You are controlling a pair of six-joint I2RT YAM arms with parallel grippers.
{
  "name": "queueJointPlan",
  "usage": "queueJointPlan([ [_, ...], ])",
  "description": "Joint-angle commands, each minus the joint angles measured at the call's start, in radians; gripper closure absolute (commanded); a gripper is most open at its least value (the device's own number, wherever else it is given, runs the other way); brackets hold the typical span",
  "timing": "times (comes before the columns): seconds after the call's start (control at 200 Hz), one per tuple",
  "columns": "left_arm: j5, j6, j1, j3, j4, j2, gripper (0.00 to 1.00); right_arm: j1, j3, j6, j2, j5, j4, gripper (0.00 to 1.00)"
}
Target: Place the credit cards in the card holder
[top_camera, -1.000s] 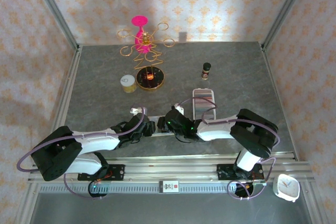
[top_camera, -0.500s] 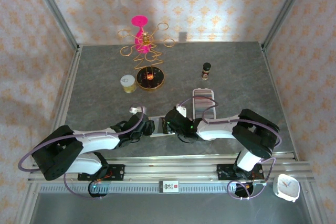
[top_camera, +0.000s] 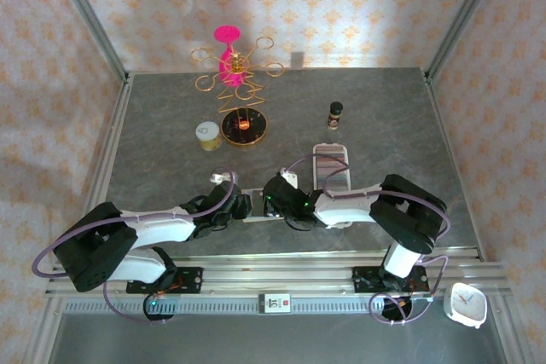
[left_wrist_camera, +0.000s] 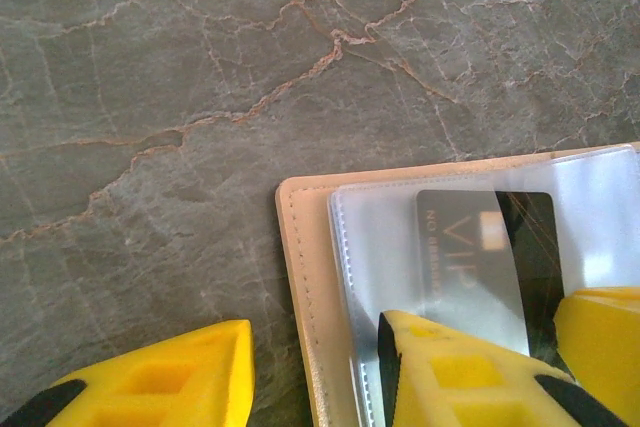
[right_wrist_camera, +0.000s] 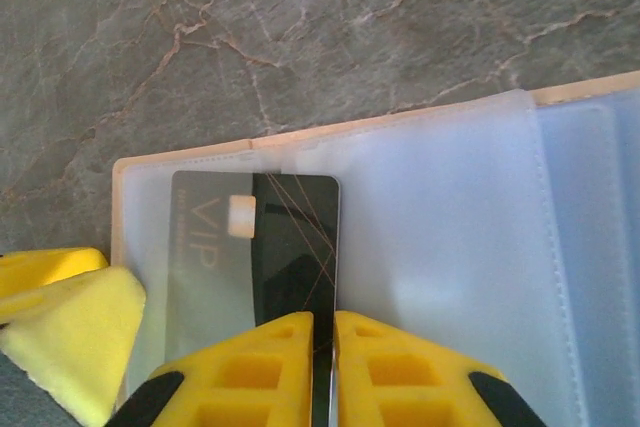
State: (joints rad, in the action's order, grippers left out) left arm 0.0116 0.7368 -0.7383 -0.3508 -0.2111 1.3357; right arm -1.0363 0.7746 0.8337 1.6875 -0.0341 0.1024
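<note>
The beige card holder [left_wrist_camera: 300,277] lies open on the table between both arms [top_camera: 256,214], its clear sleeves [right_wrist_camera: 450,247] facing up. A dark credit card [right_wrist_camera: 290,237] marked VIP sits partly under a sleeve [left_wrist_camera: 470,247]. My right gripper [right_wrist_camera: 333,327] is shut on that card's near edge, and in the top view it [top_camera: 275,202] is at the holder's right. My left gripper [left_wrist_camera: 315,347] straddles the holder's left edge, one finger over bare table, the other on the sleeve; its jaws stand apart [top_camera: 241,207]. More credit cards [top_camera: 329,170] stand in the white tray [top_camera: 331,151].
At the back stand a gold wire stand, a pink vase behind it, a gold-rimmed dark disc [top_camera: 245,128], a small yellow jar [top_camera: 207,135] and a small dark bottle [top_camera: 336,113]. A white clock [top_camera: 466,304] sits beyond the near right rail.
My right gripper has slid a little left toward the holder and closed on the dark card. The left gripper has narrowed slightly and stayed in place.
</note>
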Motion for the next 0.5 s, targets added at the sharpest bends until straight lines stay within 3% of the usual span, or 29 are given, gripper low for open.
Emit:
queueJointPlan([
  [0.0, 0.132, 0.024, 0.000, 0.018, -0.024, 0.060, 0.63, -0.004, 0.022, -0.016, 0.014, -0.014, 0.039, 0.87],
  [0.496, 0.151, 0.032, 0.008, 0.031, -0.046, 0.069, 0.61, -0.004, -0.021, 0.021, -0.002, -0.076, 0.141, 0.86],
])
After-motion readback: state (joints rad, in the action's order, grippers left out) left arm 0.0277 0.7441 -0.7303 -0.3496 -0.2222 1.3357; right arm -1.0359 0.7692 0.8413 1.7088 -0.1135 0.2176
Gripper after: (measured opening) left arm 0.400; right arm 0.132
